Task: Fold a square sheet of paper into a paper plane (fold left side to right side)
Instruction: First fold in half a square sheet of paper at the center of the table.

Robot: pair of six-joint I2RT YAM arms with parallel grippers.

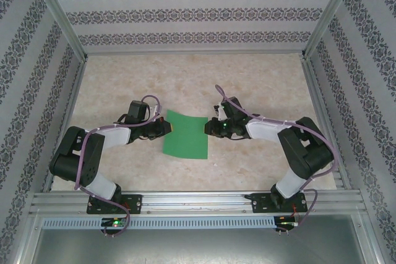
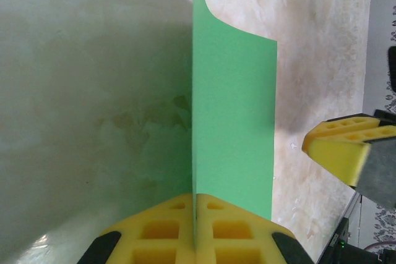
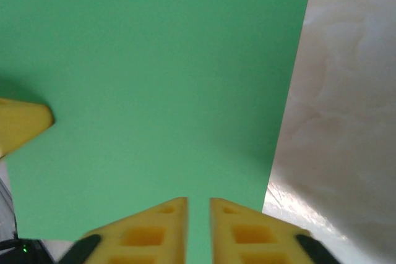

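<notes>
We find the square sheet of paper (image 1: 185,137) in the middle of the bench (image 1: 124,85), spanning the gap between the two wrists, and as far as we can judge not yet folded. The left fingers (image 2: 154,233) are closed flat on its left edge. In the left wrist view the green runs out from between them as a thin line and curls over at its far end. The right fingers (image 3: 148,233) stand nearly together at the opposite edge, with a narrow strip of green showing in the slot; we cannot tell whether they actually bite the paper or only sit over it. We judge the sheet to be almost weightless, and thin and limp enough to sag or curl wherever it is unsupported (that curl at the far corner says as much), yet stiff enough over a short span to hold flat when pinched. Its matte face should not slip much against the yellow fingers, but it will crease, dent or tear if it is squeezed hard or tugged from both sides at once. To our mind the sensible hold is right at an edge or corner, with only a shallow bite, so that the rest of the sheet is free to swing over. To carry the left side onto the right, we would pinch near the middle of the left edge and press the other side down rather than pull it.
</notes>
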